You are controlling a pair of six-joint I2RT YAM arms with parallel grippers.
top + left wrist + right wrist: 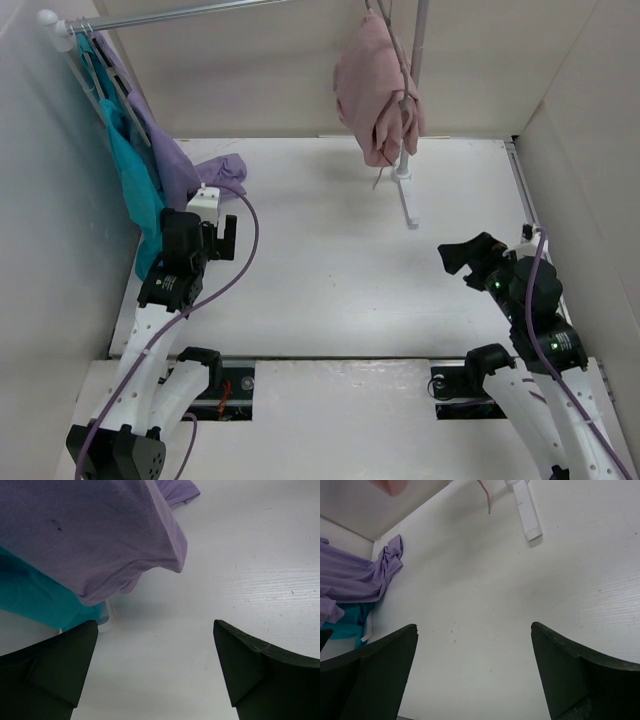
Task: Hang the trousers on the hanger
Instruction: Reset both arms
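The large dusty-pink soft fabric trousers [375,95] hang in a bunch above the far edge of the desk [330,260], a little right of its middle. They seem to be draped over the thin grey-taupe clothes hanger [395,50], of which only a thin line shows beside the upright pole of the rack [418,30]. Both arms are well apart from them. The left claw [225,238] is near the left edge and the right claw [462,257] near the right edge, each with its fingers spread and nothing between them.

I judge the main risk to be that the trousers slip off. The cloth looks heaped more to one side, so its own weight, or a push against the rack, could pull it down. A second risk is on the left. The soft lilac-purple garment [95,535] hangs just beside the left claw, so a careless move may catch it and drag it.

Only the top view shows the trousers and the hanger together. The right wrist view gives only a pink corner at its upper border, a thin hanging cord [485,500] and the white foot [526,512] of the rack on the desk. The left wrist view shows no trousers at all, but it shows how close the lilac-purple garment is, with the teal garment [40,602] under it.
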